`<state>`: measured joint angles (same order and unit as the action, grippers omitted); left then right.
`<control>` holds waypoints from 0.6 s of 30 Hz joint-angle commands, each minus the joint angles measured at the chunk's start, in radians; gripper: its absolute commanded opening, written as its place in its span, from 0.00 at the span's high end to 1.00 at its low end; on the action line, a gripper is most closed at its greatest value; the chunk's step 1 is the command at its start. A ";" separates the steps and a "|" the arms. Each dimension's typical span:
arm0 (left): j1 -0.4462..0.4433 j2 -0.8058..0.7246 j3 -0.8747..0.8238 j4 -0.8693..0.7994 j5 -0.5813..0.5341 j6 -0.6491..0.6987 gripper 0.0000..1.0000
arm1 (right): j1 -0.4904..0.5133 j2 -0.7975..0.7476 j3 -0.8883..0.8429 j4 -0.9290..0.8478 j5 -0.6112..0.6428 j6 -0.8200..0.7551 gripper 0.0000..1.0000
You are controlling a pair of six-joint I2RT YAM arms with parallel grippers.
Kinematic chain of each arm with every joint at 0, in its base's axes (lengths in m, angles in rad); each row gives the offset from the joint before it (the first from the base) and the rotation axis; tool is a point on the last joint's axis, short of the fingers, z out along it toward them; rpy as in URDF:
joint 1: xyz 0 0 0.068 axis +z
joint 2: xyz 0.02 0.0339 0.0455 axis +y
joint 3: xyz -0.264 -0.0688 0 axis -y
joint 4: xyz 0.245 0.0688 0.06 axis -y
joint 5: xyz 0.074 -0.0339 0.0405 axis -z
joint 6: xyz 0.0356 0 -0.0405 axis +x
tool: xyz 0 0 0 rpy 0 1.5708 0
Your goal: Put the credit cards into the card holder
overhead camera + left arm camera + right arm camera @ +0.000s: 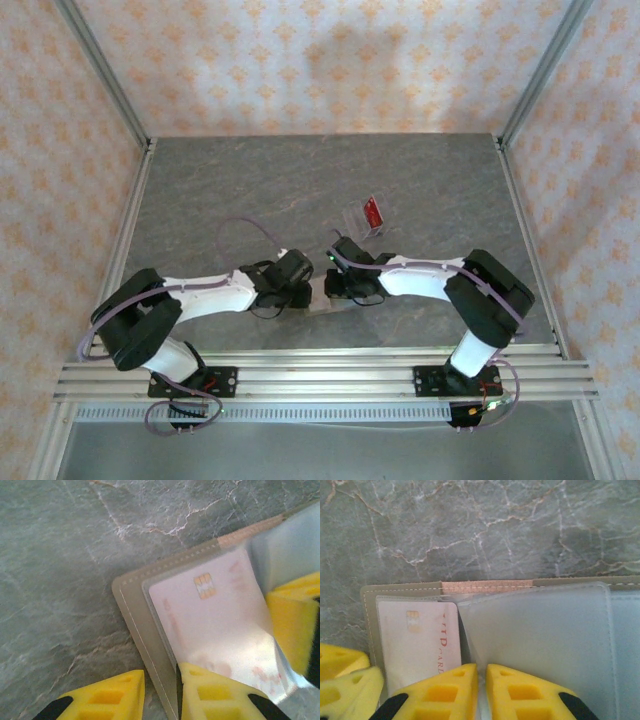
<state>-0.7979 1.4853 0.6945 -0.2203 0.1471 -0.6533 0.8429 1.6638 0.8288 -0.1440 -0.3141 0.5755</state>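
Left pincer (161, 700) closing on card holder (135, 625) edge, right pincer (481, 692) slightly open at its sleeve (535, 630); clear rack (356, 212) beyond.

- We see a grey table (300, 190), white-veined.
- We find the card holder (370, 592) olive-brown, pale-stitched.
- We note a whitish card (420, 640), gold chip, red lettering.
- We see yellow fingers (215, 695).

Black-and-white arms (200, 295), lilac cables (240, 225), yellow claw fingers (220, 692) tipped black
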 commanded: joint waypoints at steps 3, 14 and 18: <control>0.017 -0.051 -0.006 -0.075 -0.038 0.004 0.80 | 0.013 0.062 -0.024 0.001 0.003 0.012 0.79; 0.023 0.026 -0.002 -0.033 -0.031 0.009 0.85 | 0.013 0.053 -0.026 -0.002 0.002 0.008 0.68; 0.023 0.055 -0.003 -0.019 -0.035 0.009 0.85 | 0.013 -0.004 0.000 -0.070 0.042 -0.023 0.68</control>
<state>-0.7826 1.5082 0.6941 -0.2451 0.1410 -0.6533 0.8436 1.6566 0.8295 -0.1246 -0.3161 0.5808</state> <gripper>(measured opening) 0.150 0.320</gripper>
